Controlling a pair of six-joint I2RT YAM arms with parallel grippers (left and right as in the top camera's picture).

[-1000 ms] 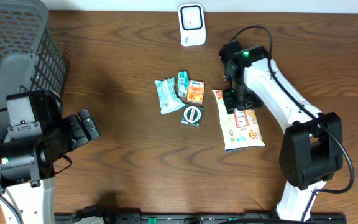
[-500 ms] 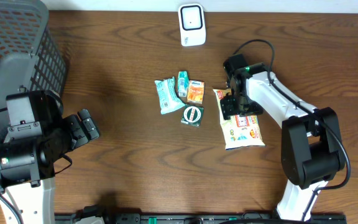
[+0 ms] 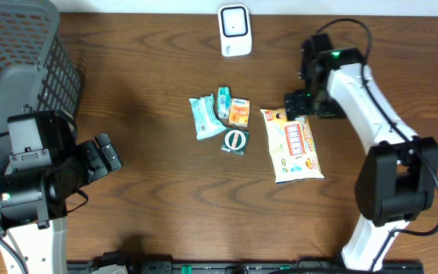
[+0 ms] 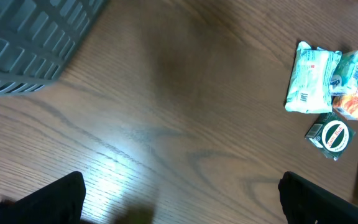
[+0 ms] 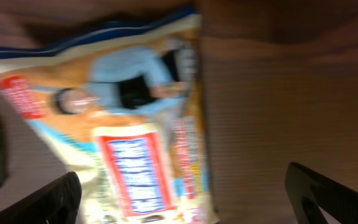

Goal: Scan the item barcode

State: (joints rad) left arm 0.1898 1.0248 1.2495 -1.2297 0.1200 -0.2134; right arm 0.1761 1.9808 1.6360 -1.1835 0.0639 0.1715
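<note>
A cream snack bag with a red label panel and blue near edge [image 3: 296,146] is seen lying flat on the brown wooden table [image 3: 150,205], right of centre, with its long side running near to far. The right gripper [image 3: 295,107] is held just over the bag's far right corner; in the right wrist view its fingers [image 5: 58,198] are spread wide at either side and nothing is gripped between them, the bag [image 5: 123,118] lying loose beneath. The left gripper [image 3: 106,155] is kept at the near left, well apart from the bag, jaws parted wide over bare wood and holding nothing.

Just left of the bag a cluster of small packets is found: a teal and white wrapper [image 3: 201,116], a small teal carton [image 3: 223,101], an orange pouch [image 3: 239,113] and a dark green square packet with a round red and white mark [image 3: 235,141]. A white barcode scanner [image 3: 234,30] is stood at the far edge, and a grey plastic mesh basket [image 3: 17,61] is set at the far left.
</note>
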